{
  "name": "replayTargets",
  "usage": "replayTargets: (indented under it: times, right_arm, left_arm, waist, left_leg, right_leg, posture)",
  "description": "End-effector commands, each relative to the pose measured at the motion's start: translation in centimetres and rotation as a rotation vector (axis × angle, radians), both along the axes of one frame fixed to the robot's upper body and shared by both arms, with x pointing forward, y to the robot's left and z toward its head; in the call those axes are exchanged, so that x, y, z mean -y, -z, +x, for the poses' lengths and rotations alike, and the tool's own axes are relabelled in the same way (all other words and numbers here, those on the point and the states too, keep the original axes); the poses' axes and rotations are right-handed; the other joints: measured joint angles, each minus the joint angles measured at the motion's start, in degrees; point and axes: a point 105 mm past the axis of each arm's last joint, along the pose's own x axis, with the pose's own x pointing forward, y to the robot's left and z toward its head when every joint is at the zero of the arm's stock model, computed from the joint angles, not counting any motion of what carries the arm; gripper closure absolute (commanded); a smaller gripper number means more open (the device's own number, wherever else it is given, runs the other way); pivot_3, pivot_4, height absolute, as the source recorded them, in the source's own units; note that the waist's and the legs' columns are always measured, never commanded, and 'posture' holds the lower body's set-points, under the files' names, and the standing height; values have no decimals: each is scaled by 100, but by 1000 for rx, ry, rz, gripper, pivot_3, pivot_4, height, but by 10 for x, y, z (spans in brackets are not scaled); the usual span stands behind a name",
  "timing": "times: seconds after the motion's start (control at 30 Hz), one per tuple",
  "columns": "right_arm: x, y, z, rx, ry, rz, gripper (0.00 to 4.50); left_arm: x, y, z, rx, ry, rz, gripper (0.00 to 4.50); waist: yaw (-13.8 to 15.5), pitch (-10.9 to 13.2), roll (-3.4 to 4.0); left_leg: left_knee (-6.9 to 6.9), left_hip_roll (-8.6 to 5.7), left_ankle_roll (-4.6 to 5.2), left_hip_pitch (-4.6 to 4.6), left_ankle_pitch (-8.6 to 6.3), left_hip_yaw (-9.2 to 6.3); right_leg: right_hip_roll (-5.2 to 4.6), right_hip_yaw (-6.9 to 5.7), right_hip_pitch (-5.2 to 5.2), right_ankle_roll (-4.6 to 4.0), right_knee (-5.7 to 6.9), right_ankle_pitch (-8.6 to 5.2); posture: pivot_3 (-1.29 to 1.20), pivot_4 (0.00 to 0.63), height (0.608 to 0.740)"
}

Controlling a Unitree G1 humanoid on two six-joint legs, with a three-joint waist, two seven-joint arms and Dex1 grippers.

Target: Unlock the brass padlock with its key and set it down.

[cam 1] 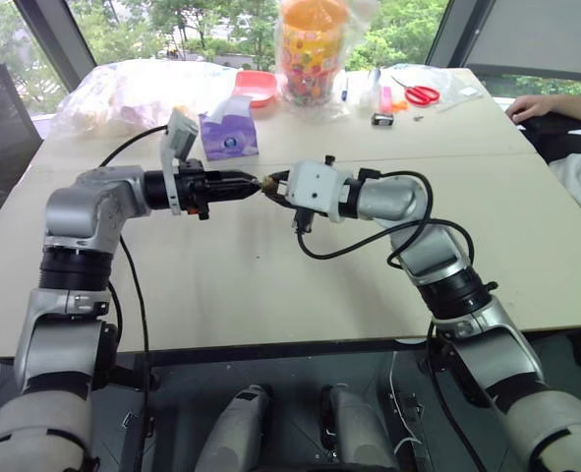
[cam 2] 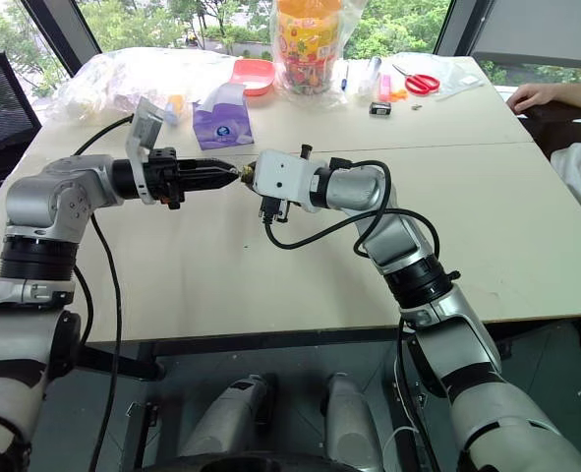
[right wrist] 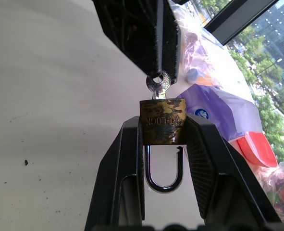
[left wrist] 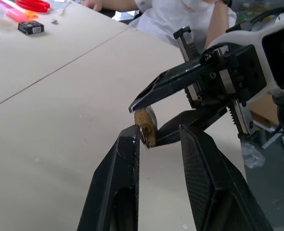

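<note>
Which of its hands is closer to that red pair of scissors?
Right. The right gripper is mid-table, nearer the red scissors at the far right; the left gripper, meeting it at the brass padlock, sits slightly farther left.

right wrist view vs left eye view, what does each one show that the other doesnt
Right wrist view alone: the silvery shackle with one leg out of the body, and the key in the brass padlock, which the right gripper clamps. Left eye view alone: red scissors and a person's hand. Both: the purple tissue pack and the table.
</note>
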Motion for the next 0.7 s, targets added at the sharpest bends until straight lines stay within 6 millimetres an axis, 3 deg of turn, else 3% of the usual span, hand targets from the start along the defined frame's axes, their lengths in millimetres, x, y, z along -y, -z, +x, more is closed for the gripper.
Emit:
replayTargets:
  times: [0.03,0.43,0.7]
  right_arm:
    - [-7,-25,-6,92,-30,27,3808]
    - [-8,-26,-9,102,-30,28,3808]
    - [-6,-25,-8,101,-17,28,3808]
  left_arm:
    - [5,-12,3,53,3,-15,3172]
    - [17,-6,16,45,6,-19,3172]
    - [12,-7,15,42,1,-25,3172]
  waist:
    - [7,0,0]
    - [6,0,0]
    - [-2,0,0]
  left_leg:
    - [0,0,0,0,0,0]
    - [0,0,0,0,0,1]
    - [0,0,0,0,0,1]
  right_leg:
    - [0,0,0,0,0,0]
    - [0,0,0,0,0,0]
    - [0,0,0,0,0,0]
  posture:
    - [0,150,740]
    - [0,150,740]
    - [0,150,740]
